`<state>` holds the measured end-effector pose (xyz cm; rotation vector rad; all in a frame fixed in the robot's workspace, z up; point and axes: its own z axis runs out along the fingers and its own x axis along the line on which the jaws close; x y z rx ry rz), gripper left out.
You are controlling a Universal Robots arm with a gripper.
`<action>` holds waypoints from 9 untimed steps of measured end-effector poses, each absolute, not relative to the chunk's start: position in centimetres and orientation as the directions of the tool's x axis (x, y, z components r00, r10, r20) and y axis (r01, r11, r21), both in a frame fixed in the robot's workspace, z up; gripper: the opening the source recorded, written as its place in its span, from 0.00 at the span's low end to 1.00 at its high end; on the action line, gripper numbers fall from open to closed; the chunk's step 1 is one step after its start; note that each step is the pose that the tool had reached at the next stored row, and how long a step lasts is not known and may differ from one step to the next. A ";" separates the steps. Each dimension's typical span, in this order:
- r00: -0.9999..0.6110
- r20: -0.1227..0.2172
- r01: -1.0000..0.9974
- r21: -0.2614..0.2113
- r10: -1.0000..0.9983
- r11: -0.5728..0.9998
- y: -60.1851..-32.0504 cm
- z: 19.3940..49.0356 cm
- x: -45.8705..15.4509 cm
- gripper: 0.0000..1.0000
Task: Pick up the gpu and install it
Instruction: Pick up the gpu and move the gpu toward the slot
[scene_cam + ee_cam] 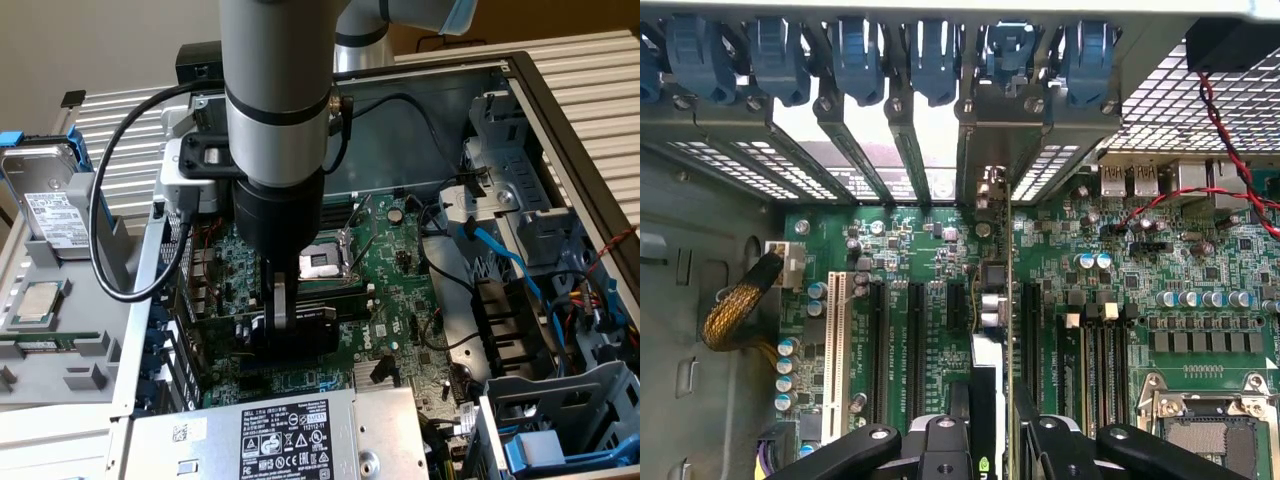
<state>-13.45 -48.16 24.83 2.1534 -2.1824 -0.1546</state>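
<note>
You see the claw (283,312) closed on the gpu (992,300), holding it upright, edge-on, over the motherboard (1200,270) inside the open computer case (560,110), its silver bracket (988,150) near the rear slot covers (855,150).

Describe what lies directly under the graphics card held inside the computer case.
Under the graphics card lies the green motherboard with its black expansion slots. The card's own lower edge and any slot beneath it are covered.
</note>
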 end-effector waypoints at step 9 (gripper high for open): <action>-0.015 -0.020 -0.993 0.121 -1.000 0.012 -48.2 24.7 -13.5 0.27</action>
